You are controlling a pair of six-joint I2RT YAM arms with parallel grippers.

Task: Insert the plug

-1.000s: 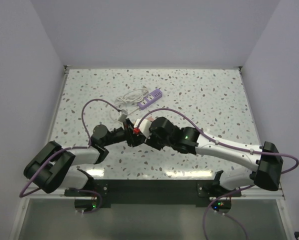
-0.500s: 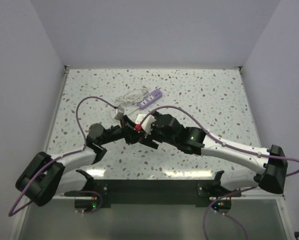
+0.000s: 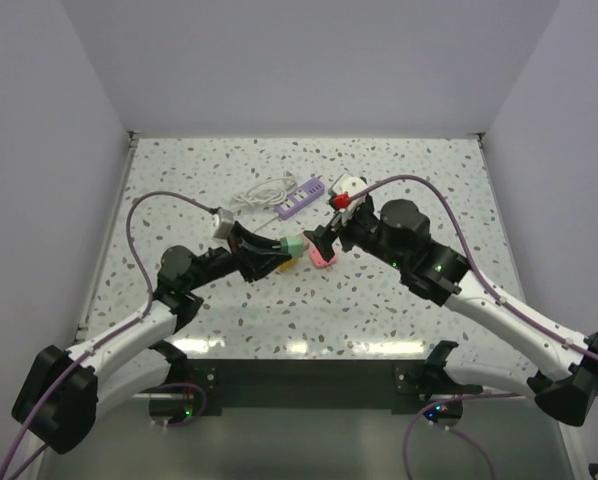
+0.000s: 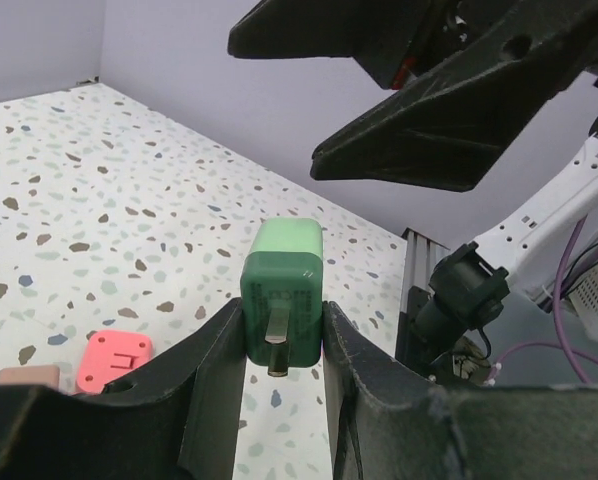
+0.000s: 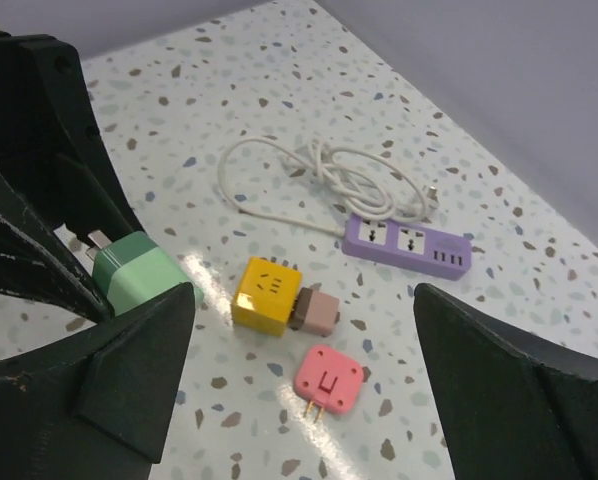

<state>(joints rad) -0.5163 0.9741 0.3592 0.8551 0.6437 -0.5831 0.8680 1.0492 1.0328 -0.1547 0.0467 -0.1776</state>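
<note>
1. Green cube-shaped plastic plug (image 4: 282, 270): clamped by its sides in the left gripper (image 4: 282, 314), metal prongs toward the wrist, held above the table centre.
2. Left gripper: jaws narrowed tight onto the green plug.
3. Right gripper (image 3: 329, 238): jaws spread wide, holding nothing, just right of the plug.
4. Purple rectangular power strip (image 5: 407, 243): flat on the speckled table (image 3: 429, 190), beyond both grippers; coiled white cable (image 5: 319, 172) at its left end.
5. Yellow cube adapter (image 5: 264, 293), touching a small brown block (image 5: 314, 308); flat pink plug (image 5: 327, 378) nearby.

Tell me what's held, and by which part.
Left gripper pinches the green plug by its opposite side faces, prongs pointing back toward the wrist. Right gripper is open, holding nothing.
</note>
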